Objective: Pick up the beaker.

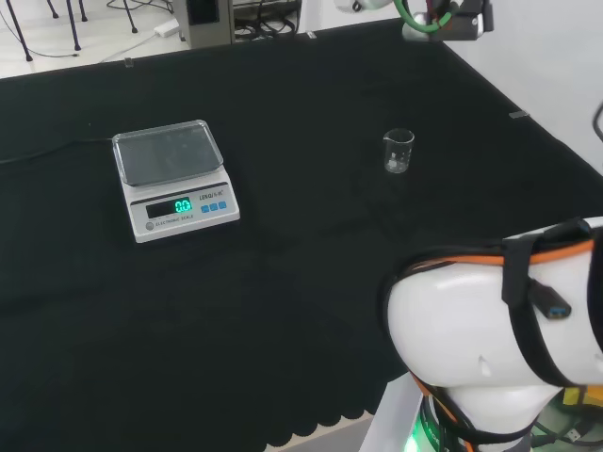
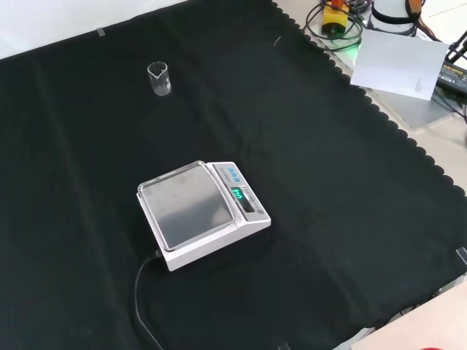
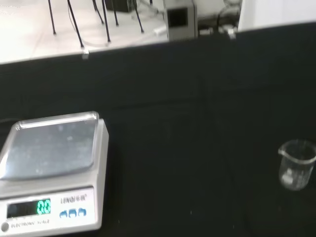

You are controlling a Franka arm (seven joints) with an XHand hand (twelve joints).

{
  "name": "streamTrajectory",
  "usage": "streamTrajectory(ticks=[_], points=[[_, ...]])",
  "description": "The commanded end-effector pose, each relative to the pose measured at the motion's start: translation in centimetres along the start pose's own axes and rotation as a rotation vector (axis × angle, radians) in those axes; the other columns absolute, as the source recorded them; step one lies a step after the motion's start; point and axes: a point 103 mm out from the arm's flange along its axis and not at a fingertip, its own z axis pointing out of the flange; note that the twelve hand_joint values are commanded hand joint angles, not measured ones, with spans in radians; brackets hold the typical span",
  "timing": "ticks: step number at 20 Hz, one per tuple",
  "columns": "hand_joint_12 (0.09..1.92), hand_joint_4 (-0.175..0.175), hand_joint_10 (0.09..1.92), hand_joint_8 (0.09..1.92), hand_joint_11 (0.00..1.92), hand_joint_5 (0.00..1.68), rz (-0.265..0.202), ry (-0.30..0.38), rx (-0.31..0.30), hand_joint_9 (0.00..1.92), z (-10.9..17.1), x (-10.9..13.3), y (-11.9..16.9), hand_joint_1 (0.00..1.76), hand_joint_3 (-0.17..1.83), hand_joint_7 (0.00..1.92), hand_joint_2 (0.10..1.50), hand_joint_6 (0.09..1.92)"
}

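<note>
Black cloth point(image 1: 311, 282) covers my whole bench, mostly bare, with wide open room on every side of the ware. My arm's white link point(image 1: 499, 330) bulks at the head view's lower right. I see a white scale point(image 1: 174, 179) toward the left, well apart from the small clear beaker point(image 1: 399, 150), which stands upright nearer the right edge. Whether the hand's fingers are apart or together, I cannot tell.
</note>
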Motion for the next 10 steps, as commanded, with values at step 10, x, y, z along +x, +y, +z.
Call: streamTrajectory(ticks=[10], points=[[1.43,-0.011,0.73,0.66,0.16,0.45,0.034,0.051,0.11,0.59,8.6,-4.2,9.8,0.72,-0.17,0.43,1.09,0.19]])
